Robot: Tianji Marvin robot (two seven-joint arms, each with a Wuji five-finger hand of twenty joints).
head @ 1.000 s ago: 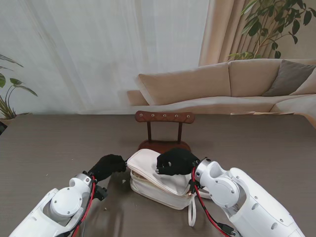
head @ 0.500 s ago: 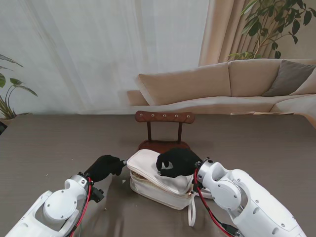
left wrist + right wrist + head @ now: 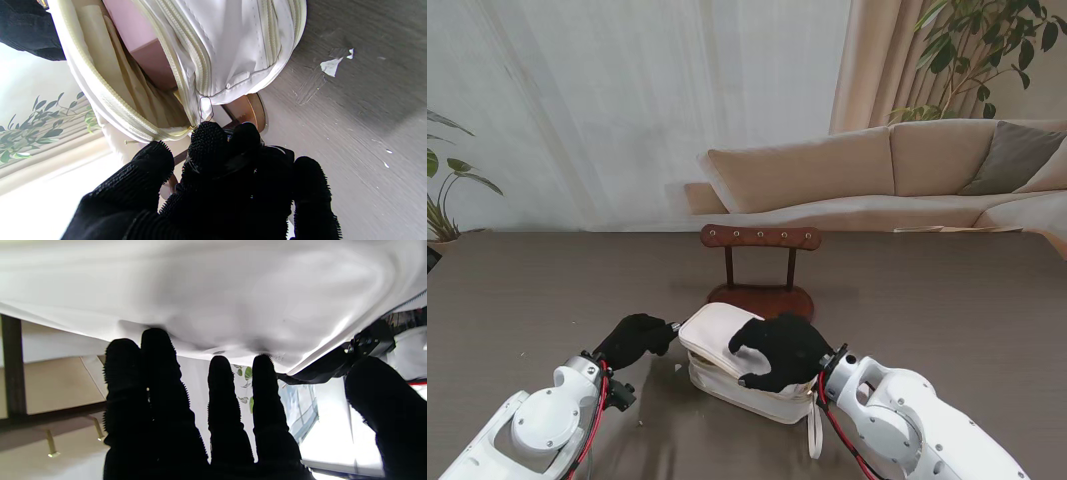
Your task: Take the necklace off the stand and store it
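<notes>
Two black-gloved hands work a cream pouch (image 3: pixel 742 365) at the near middle of your table (image 3: pixel 517 290). Your right hand (image 3: pixel 777 350) arches over the pouch's top flap, fingers (image 3: pixel 156 373) spread apart and pressing the fabric, gripping nothing. Your left hand (image 3: pixel 635 338) sits at the pouch's left end, its fingertips (image 3: pixel 208 140) pinched together at the zipper's end; the pull itself is hidden beneath them, so you cannot tell exactly what they clamp.

From the left wrist view, the pouch (image 3: pixel 186 60) gapes open along its zipper, showing a pale lining and a pink block (image 3: pixel 146 50) inside. You cannot make out the necklace in any view; it is not visible on the stand, and the pouch's interior is mostly hidden.

Just beyond the pouch stands the brown wooden stand (image 3: pixel 760 255), upright, with a crossbar on two posts over an oval base. Small white scraps (image 3: pixel 677 368) lie on the table between your left hand and the pouch. Far behind sit a beige sofa (image 3: pixel 897 170) and a white curtain (image 3: pixel 627 100).
</notes>
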